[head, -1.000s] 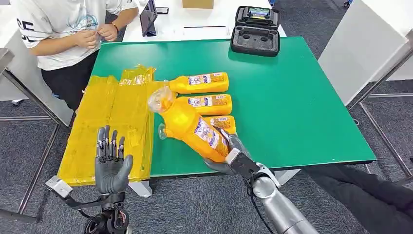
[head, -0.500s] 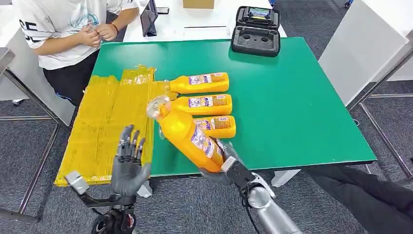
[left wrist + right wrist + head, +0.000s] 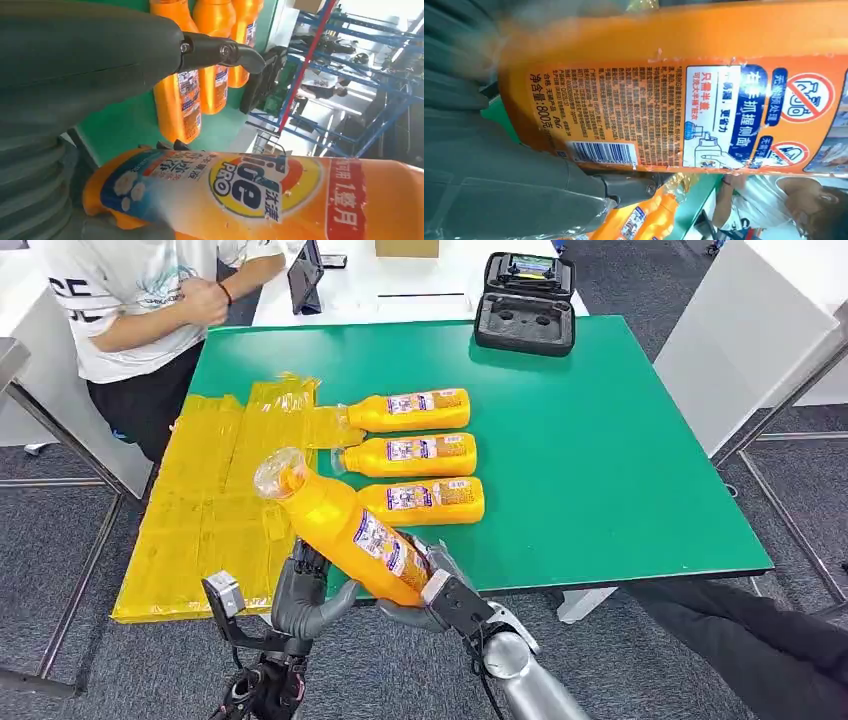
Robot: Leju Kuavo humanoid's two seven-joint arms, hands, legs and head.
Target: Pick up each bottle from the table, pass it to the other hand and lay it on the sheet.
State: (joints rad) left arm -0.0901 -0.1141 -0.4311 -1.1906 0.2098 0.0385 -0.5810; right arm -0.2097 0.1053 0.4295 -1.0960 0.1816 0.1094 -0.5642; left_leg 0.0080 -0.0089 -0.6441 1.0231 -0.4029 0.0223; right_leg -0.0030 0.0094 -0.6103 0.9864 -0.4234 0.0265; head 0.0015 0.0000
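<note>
My right hand (image 3: pixel 440 597) grips the base of an orange bottle (image 3: pixel 345 527) and holds it tilted above the green table's front edge (image 3: pixel 620 575), clear cap (image 3: pixel 278 472) pointing up and left over the yellow sheet (image 3: pixel 205 510). My left hand (image 3: pixel 305 597) is open right beside the bottle's lower part, its fingers partly hidden behind it. In the left wrist view my left hand (image 3: pixel 90 65) is spread next to the bottle's label (image 3: pixel 260 195). In the right wrist view my right hand (image 3: pixel 499 190) wraps the bottle (image 3: pixel 674 100). Three more orange bottles (image 3: pixel 410 410) (image 3: pixel 412 454) (image 3: pixel 428 500) lie side by side on the table.
A black open case (image 3: pixel 524 302) sits at the table's back edge. A person in a white shirt (image 3: pixel 130 300) is at the far left corner. A white table (image 3: pixel 760 330) stands to the right, and a dark trouser leg (image 3: pixel 750 640) shows at lower right.
My right hand has carried the bottle left and nearer to me. My left hand has moved right and closed in beside the bottle's lower part.
</note>
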